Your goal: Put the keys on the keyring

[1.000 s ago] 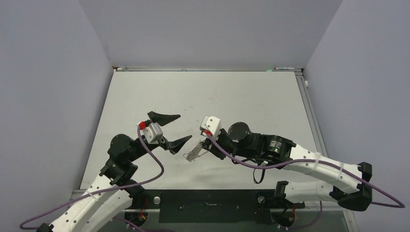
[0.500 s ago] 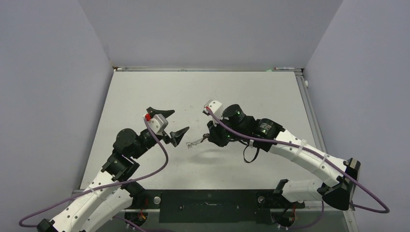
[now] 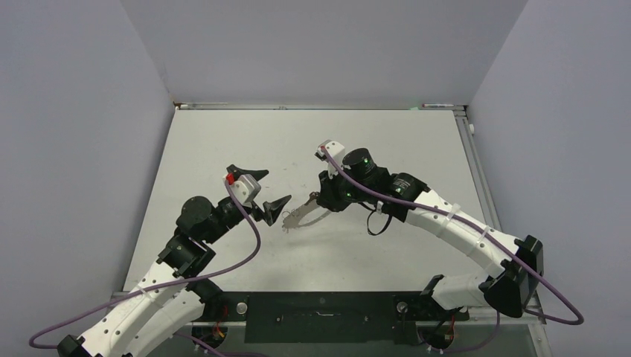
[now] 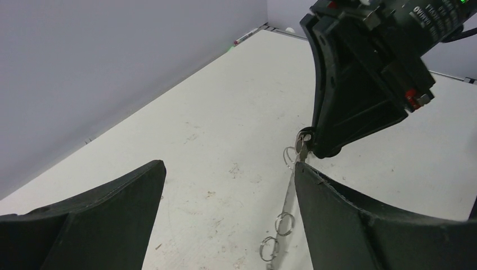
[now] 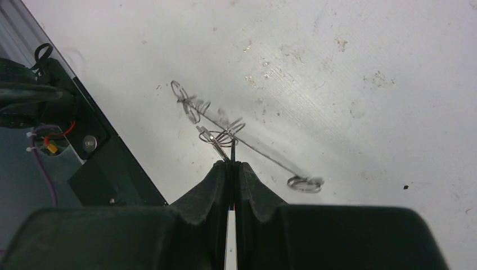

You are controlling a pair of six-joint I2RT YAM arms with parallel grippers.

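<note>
Fingers (image 5: 205, 194) of the right gripper (image 3: 314, 199) are pressed tight together, pinching the thin wire of the keyring (image 3: 299, 214) right at their tips. From the right wrist camera the keyring shows nearly edge-on as a slanting line. It runs from a pair of small loops (image 5: 188, 104) at its far left end, past more loops bunched just ahead of the fingertips, to one loop at its right end. It is lifted off the table (image 3: 387, 149), and its shadow lies blurred on the surface underneath; whether its lowest end touches the table I cannot tell.

The left gripper (image 3: 278, 187) has its fingers (image 4: 95, 225) spread wide and grips nothing. It sits just left of the keyring, tips pointed towards the right gripper, and the two grippers are near each other but apart. In the left wrist view the keyring hangs down from the right gripper's tip. It lies between the spread fingers, close along the inner edge of the one on the right of that view, with two small loops low on the wire and another up by the pinch. Both grippers are over the middle of the table, a little towards the near side
</note>
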